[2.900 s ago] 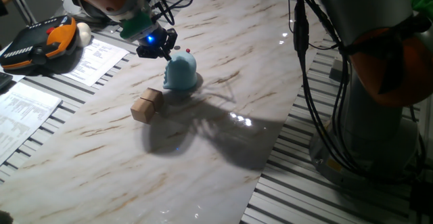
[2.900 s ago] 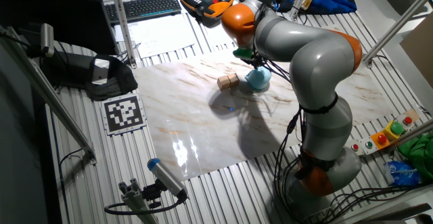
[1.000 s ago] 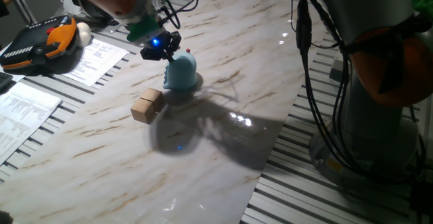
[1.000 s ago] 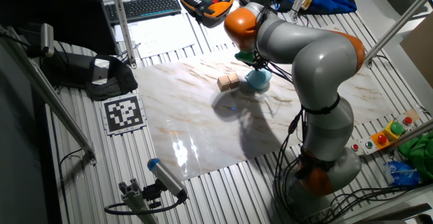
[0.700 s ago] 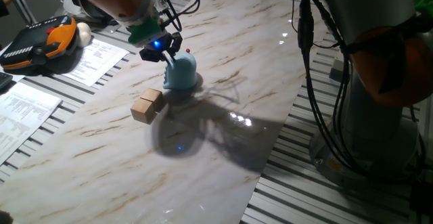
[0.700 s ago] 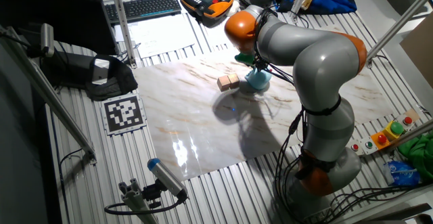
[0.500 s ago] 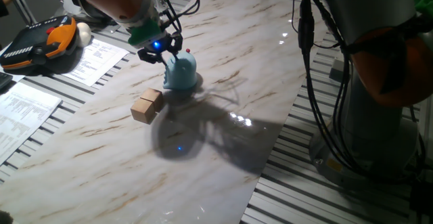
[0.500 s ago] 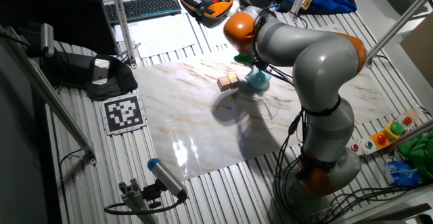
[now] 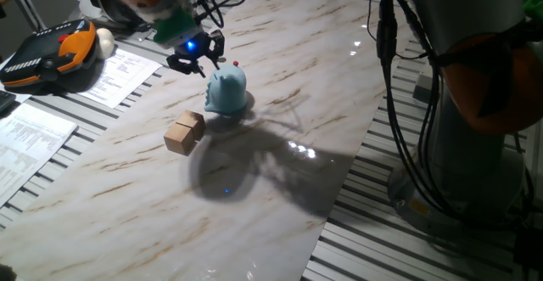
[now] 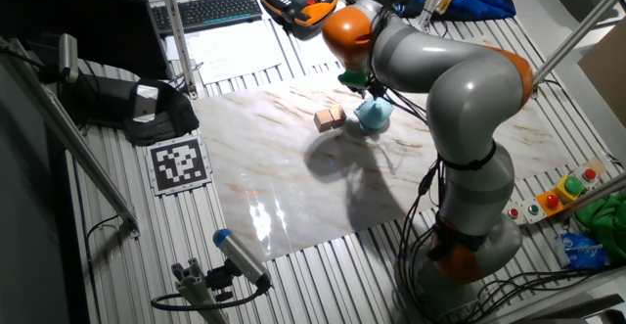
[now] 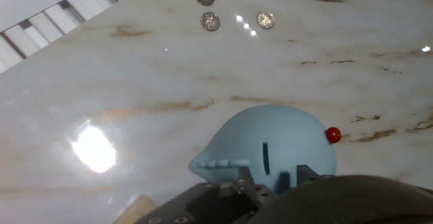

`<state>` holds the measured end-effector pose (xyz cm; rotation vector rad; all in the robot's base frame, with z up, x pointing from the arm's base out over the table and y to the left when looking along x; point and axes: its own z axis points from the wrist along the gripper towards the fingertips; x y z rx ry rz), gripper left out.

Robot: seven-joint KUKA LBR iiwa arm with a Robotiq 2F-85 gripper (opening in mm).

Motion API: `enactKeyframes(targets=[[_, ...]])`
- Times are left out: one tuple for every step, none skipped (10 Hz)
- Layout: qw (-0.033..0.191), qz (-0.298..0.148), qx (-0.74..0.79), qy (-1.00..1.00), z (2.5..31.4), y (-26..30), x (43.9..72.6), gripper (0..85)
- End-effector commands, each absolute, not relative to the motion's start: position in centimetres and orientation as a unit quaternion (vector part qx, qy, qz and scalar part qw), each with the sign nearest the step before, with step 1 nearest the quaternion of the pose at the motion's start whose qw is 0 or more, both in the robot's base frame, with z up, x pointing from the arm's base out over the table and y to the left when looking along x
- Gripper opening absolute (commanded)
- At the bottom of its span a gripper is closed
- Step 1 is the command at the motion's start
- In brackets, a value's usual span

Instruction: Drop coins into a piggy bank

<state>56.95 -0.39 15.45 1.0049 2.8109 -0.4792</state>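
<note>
The light blue piggy bank (image 9: 226,91) stands on the marble table, a red dot (image 9: 235,63) on its far side. It also shows in the other fixed view (image 10: 373,115). In the hand view the piggy bank (image 11: 270,139) fills the lower middle, its dark slot (image 11: 264,158) facing the camera. Three small round coins (image 11: 210,21) lie on the table beyond it, seen best in the hand view. My gripper (image 9: 197,57) hovers just above and left of the dome. It looks open and empty. Its fingertips (image 11: 241,176) show at the bottom edge.
Two tan wooden cubes (image 9: 184,132) sit together left of the piggy bank, also in the other fixed view (image 10: 330,118). An orange-black pendant (image 9: 47,53) and papers (image 9: 119,73) lie off the marble's left edge. The arm's base (image 9: 475,103) stands at the right.
My gripper has hardly moved, still near the top of the piggy bank. The piggy bank and the cubes have not moved.
</note>
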Motion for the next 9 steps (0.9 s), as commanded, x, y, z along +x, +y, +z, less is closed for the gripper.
enactKeyframes(targets=[[0.057,-0.15,0.334,0.929,15.7,0.1,57.0,0.0],[0.055,-0.147,0.334,0.929,16.1,0.9,57.0,0.0],[0.052,-0.14,0.334,0.931,16.5,1.8,57.1,0.0],[0.049,-0.115,0.331,0.935,16.9,3.0,57.2,0.0],[0.049,-0.105,0.32,0.94,17.1,3.9,57.2,0.0],[0.056,-0.098,0.307,0.945,17.2,4.8,57.1,0.0],[0.063,-0.092,0.289,0.951,17.1,5.3,57.0,0.0],[0.068,-0.071,0.268,0.958,17.0,5.5,57.0,0.0],[0.069,-0.055,0.246,0.965,17.0,5.6,57.0,0.0]])
